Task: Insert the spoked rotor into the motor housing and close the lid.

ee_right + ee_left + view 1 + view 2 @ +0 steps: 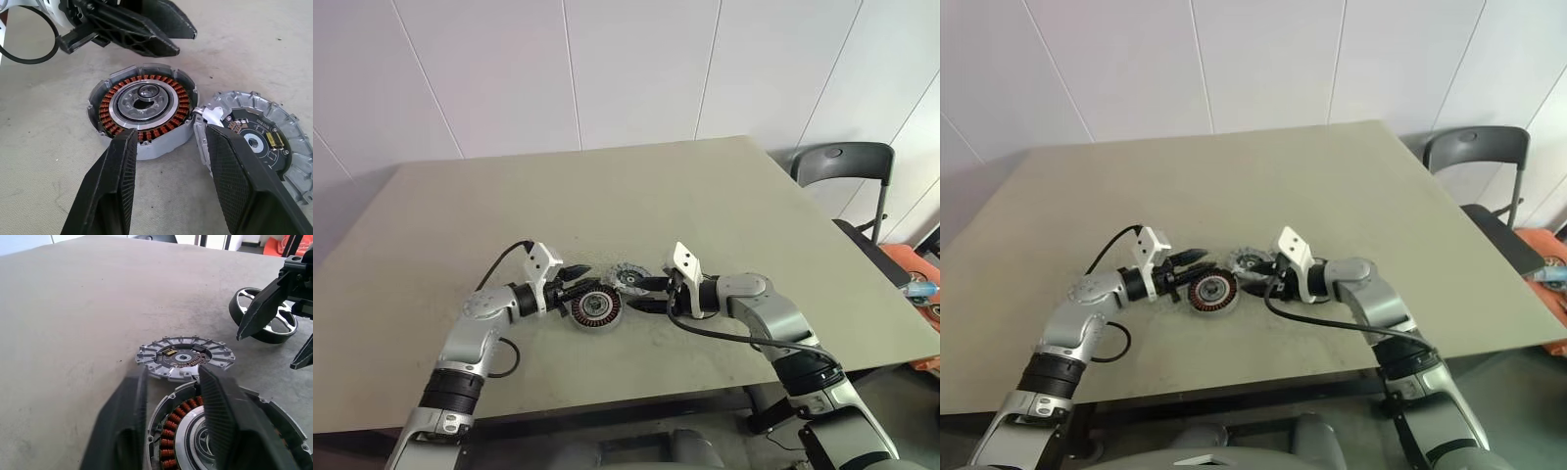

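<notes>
Head view: motor housing (597, 310) sits open on the table (724, 186). Left gripper (582, 277) is just left of it, right gripper (644, 294) just right.

Left wrist: my left gripper is slightly parted and empty over the housing rim. A ribbed grey disc (185, 357), likely the lid, lies just beyond. The spoked rotor (266, 336) lies on the table by my right gripper.

Right wrist: right gripper is released, grasping nothing.

Rotor isn't inserted. Insertion and lid are both left.

Left gripper (171, 416) fingers straddle motor housing (186, 431) rim, beside a finned disc (185, 356)
</notes>
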You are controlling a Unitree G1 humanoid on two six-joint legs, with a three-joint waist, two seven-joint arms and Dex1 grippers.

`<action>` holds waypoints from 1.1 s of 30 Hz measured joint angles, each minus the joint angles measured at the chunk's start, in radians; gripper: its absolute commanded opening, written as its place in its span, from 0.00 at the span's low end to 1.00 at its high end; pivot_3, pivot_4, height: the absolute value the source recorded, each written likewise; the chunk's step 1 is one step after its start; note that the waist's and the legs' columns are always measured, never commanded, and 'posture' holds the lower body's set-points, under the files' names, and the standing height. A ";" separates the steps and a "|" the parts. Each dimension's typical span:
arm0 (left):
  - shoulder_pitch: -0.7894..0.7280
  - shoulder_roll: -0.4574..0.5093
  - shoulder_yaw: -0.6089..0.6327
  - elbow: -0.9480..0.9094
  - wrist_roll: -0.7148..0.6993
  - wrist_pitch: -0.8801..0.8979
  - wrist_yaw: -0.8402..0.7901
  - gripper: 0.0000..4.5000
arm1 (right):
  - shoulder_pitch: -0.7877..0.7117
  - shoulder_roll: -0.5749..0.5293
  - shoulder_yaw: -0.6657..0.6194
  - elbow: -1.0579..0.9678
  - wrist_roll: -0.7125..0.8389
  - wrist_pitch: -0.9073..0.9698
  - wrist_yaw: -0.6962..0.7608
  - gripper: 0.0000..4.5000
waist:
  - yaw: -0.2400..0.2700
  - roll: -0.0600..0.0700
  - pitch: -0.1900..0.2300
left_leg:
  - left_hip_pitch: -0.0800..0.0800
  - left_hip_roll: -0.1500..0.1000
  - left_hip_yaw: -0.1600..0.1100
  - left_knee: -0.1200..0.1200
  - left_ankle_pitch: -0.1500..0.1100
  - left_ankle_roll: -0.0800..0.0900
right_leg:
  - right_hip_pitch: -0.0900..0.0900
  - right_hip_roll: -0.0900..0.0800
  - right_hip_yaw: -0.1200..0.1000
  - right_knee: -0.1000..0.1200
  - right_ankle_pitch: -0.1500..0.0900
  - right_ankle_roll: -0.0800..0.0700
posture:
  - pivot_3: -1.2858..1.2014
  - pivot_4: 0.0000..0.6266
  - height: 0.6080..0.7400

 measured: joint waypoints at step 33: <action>-0.001 0.058 -0.087 0.018 0.117 -0.005 -0.025 0.01 | 0.000 0.010 0.000 0.004 0.000 -0.011 -0.030 0.51 | -0.001 0.000 0.000 | 0.000 0.000 0.000 0.000 0.000 0.000 | 0.000 0.000 0.000 0.000 0.000 0.000 | 0.52 0.00 1.00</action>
